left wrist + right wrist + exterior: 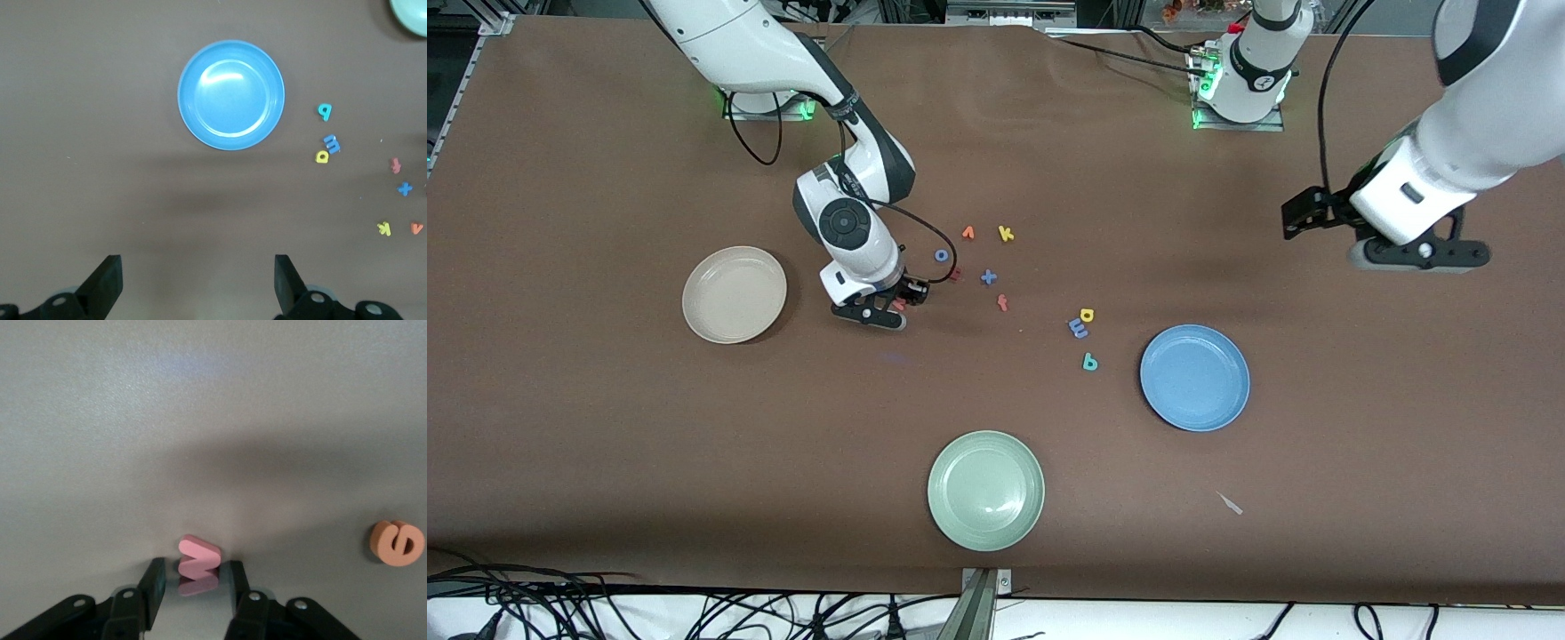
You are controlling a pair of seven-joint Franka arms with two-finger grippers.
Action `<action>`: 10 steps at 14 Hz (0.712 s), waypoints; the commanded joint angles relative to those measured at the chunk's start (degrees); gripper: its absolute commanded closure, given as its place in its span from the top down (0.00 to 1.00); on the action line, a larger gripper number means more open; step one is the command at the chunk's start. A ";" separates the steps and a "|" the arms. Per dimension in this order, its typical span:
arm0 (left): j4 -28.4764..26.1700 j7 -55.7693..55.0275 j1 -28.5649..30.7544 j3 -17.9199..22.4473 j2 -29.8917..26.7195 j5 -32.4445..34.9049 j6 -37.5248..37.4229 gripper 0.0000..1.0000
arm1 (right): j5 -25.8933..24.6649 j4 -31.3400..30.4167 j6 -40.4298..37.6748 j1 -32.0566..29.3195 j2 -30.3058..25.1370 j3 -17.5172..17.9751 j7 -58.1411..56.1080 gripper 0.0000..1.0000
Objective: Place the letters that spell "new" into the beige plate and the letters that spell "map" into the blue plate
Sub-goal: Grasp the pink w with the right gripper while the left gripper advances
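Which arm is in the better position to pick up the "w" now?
The right. Its gripper is down at the table with the "w" between its fingers. The left gripper is open and moving high above the table near the blue plate.

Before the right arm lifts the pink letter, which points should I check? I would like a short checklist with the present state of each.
1. Salmon-red "w" sits between the right gripper fingers: ok.
2. Fingers firmly clamped on the "w": cannot tell; a small gap shows on each side.
3. Orange "e" lies apart from the right gripper, so it should not be dragged: ok.
4. Beige plate, toward the right arm's end of the table, holds no letters and has room: ok.
5. Left gripper is open and moving high above the table near the blue plate, away from the right arm's likely path: ok.
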 commanded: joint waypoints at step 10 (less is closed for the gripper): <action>6.64 -2.05 -6.79 -0.08 21.31 0.59 13.69 1.00 | 0.54 11.42 -24.55 -0.94 -2.25 -3.48 -10.54 0.12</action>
